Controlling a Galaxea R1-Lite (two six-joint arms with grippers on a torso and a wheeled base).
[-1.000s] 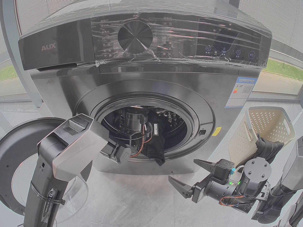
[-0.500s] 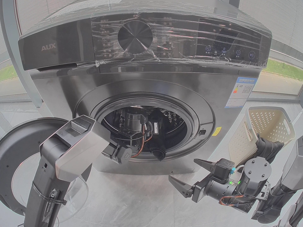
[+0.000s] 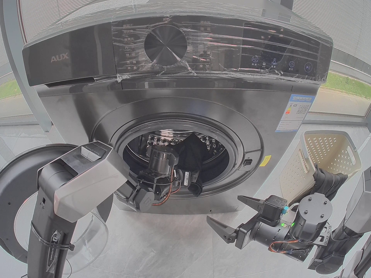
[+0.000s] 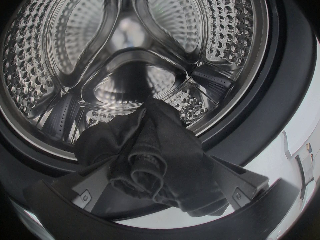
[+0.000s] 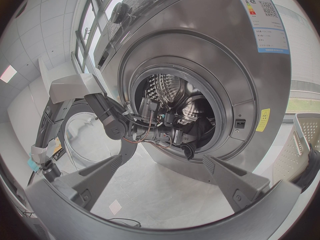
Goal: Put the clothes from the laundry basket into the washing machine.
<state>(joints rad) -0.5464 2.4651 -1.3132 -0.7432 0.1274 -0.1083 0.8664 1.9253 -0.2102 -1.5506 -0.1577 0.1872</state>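
the dark garment (image 4: pixel 173 150) lies bunched across the left claw (image 3: pixel 192 176), right at the lip of the drum (image 4: pixel 126 34). its long axis runs from the claw toward 12 o'clock, into the washing machine (image 3: pixel 232 105). one rolled end droops back toward 6 o'clock over the door seal (image 4: pixel 266 110). the left claw's fingers are spread, with the cloth lying loose between and over them rather than pinched. my read is that the load is half in, and any pull-out has to go straight back toward 6 o'clock without dragging that end out.

the right claw (image 3: pixel 224 209) hangs spread and empty above the floor (image 3: pixel 174 248), at about 5 o'clock from the opening. it is the nearer arm to the laundry basket (image 3: pixel 332 151), which stands at 3 o'clock beside the machine with more dark clothes (image 3: pixel 326 182) draped over its rim. the door (image 3: pixel 23 197) is swung wide at 9 o'clock.
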